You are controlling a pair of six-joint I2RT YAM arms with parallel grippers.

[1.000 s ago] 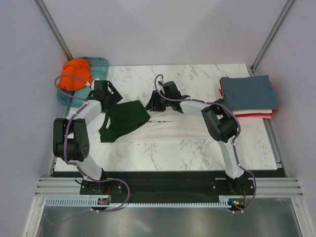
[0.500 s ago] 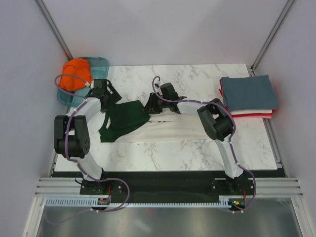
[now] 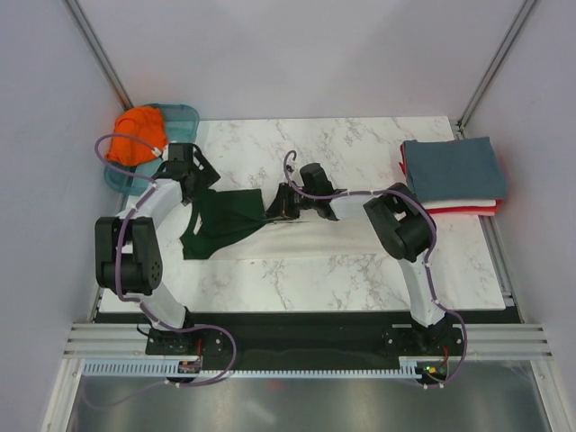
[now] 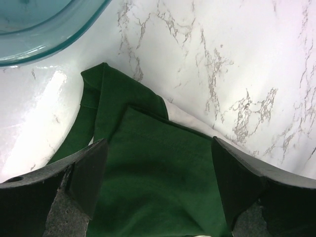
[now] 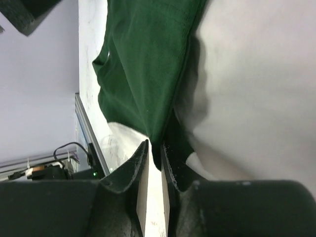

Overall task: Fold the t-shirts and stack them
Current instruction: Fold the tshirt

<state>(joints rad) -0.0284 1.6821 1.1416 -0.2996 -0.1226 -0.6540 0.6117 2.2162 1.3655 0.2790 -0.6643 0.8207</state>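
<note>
- Right jaws are sitting closer to the arms' bases than a second ago. They are narrower now and are down on the cloth at the green sleeve's inner end.
- Top view, counting:
  - Five t-shirts are showing.
  - One cream t-shirt [image 3: 342, 236] is lying spread across the middle of the table [image 3: 360, 144], its long axis running left to right.
  - Its green sleeve [image 3: 225, 220] is lying at the left end, with its tip pointing toward the near left.
  - One orange t-shirt [image 3: 135, 135] is sitting bunched in the single tray [image 3: 184, 115] at the far left corner.
  - One stack [image 3: 454, 171] of three folded tees is resting at the table's right edge: slate-blue on top, then white, then red.
- Top view, open room: bare marble is showing beyond the cream t-shirt up to the far edge, and in a narrower strip along the near edge.
- Left wrist view:
  - Left jaws are standing wide and released, gripping nothing, with the fingers [image 4: 84, 173] hanging over the green sleeve [image 4: 153, 168].
  - The tray [image 4: 49, 29] corner is lying just beyond the sleeve.
  - Bare table [image 4: 237, 59] is opening out to the right.
- Right wrist view:
  - Right jaws are clenching a fold of the green sleeve [image 5: 143, 74] between nearly closed fingers [image 5: 129, 170].
  - The cream t-shirt [image 5: 247, 89] is spreading out beside them.
  - The table [image 5: 91, 29] edge is running past the sleeve.
</note>
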